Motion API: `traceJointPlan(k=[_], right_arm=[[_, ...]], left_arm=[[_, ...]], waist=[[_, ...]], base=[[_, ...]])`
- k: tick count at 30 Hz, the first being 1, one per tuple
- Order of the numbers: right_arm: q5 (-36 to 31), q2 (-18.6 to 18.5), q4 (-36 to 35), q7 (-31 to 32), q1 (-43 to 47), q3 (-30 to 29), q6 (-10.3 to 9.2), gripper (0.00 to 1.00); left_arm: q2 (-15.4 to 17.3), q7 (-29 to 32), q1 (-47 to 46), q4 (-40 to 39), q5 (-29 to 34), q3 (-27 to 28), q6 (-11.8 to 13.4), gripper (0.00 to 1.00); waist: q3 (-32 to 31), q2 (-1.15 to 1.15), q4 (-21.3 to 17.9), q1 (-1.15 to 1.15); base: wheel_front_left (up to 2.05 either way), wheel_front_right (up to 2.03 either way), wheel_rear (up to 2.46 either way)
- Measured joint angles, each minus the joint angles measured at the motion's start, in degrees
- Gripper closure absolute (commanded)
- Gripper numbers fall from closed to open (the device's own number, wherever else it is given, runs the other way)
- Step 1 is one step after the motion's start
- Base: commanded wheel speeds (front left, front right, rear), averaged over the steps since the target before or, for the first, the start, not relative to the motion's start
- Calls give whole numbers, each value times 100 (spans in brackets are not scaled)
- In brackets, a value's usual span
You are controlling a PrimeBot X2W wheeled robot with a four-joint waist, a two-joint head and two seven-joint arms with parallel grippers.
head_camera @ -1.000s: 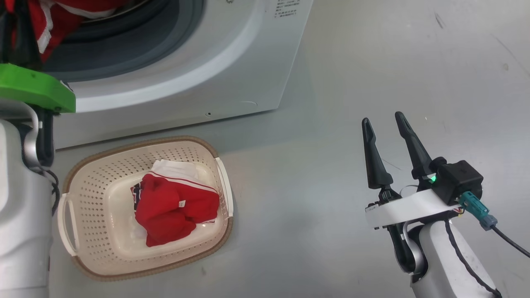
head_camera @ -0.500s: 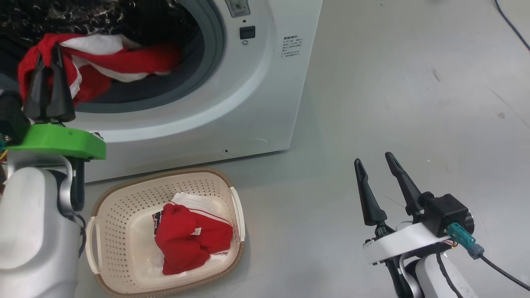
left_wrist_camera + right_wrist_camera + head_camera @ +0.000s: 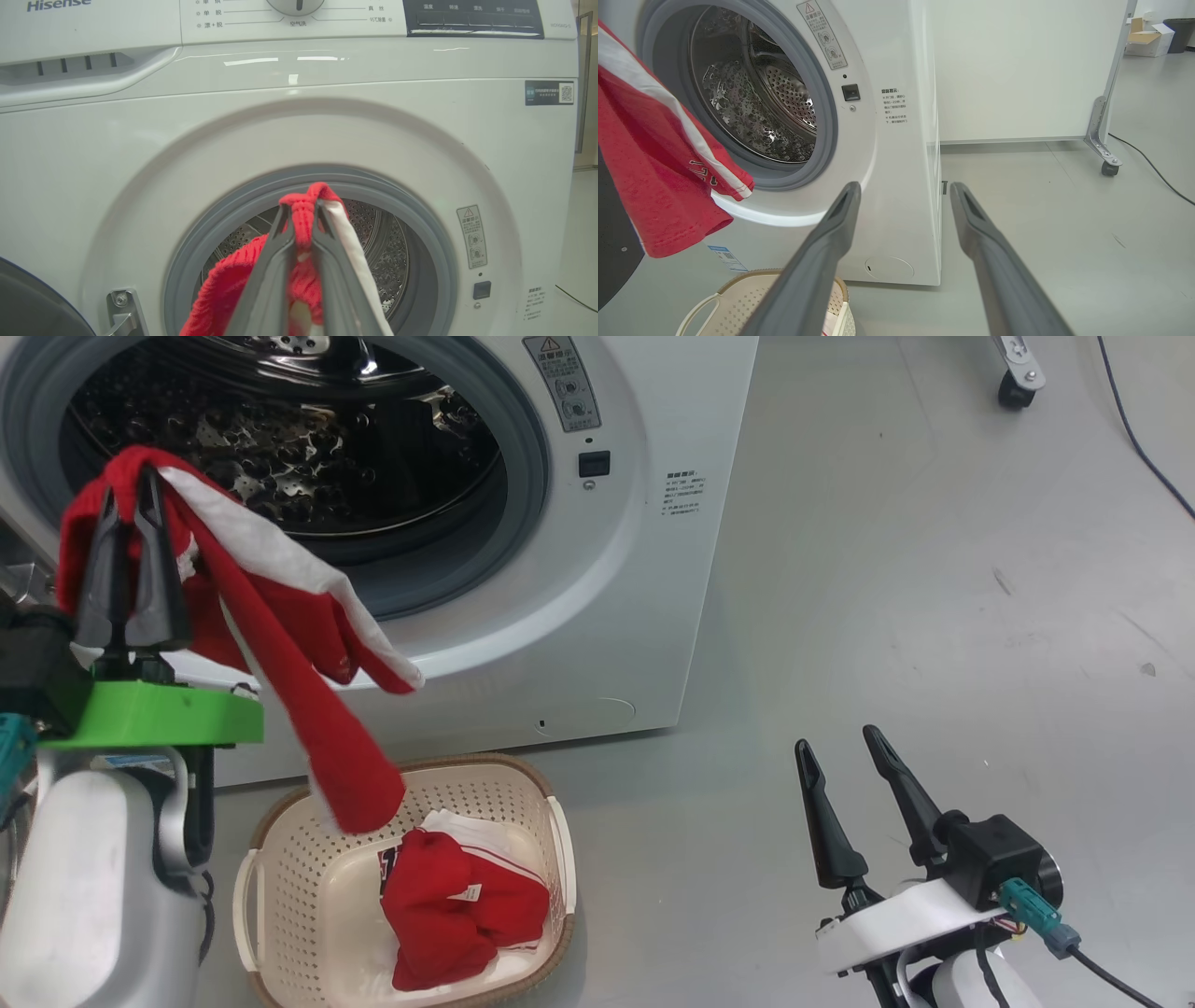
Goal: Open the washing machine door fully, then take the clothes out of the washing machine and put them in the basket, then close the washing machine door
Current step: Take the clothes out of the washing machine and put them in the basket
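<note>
Left gripper clamped on red garment, held before the washing machine opening; its hem dangles above the basket. Right gripper spread, empty, well apart.

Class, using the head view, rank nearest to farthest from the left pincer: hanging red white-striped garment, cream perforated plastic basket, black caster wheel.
1. Red white-striped garment, clamped in left pincer.
2. Cream perforated plastic basket, below.
3. Black caster wheel, far upper right.

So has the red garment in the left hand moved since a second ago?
Yes. The red garment, pinched in the left hand, has come out of the washing machine: it trailed inside the drum opening, and now hangs outside, its end by the basket.
</note>
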Motion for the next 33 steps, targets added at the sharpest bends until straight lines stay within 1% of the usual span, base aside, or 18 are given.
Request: traceJointPlan(k=[5, 11, 14, 16, 19, 24, 33], right_arm=[[0, 1, -21, 0, 89, 44, 4, 0], [0, 0, -48, 0, 111, 73, 7, 0], [0, -1, -88, 0, 116, 96, 8, 0], [0, 0, -101, 0, 116, 147, 43, 0], [-1, 1, -152, 1, 116, 155, 43, 0], [-30, 0, -215, 0, 111, 183, 51, 0], [-34, 0, -307, 1, 18, 231, 57, 0]], left_arm=[[-103, 10, 388, -224, -1, -62, 98, 100], [-287, 213, 943, -268, -7, -348, 98, 100], [-313, 349, 1166, -260, -16, -454, 98, 100], [-312, 425, 1324, -250, -16, -532, 98, 100], [-322, 561, 1487, -186, -16, -730, 83, 100], [-411, 725, 1656, 69, -43, -1003, -11, 100], [-417, 815, 1696, 525, -59, -1020, -13, 100]], waist=[[-79, 0, 52, 0], [-79, 0, 67, 0], [-53, 0, 72, 0], [-19, 0, 66, 0], [48, 0, 51, 0], [211, 0, 18, 0], [548, 0, -98, 0]], base=[[0, 0, 0], [0, 0, 0], [0, 0, 0], [0, 0, 0], [0, 0, 0], [0, 0, 0], [0, 0, 0]])
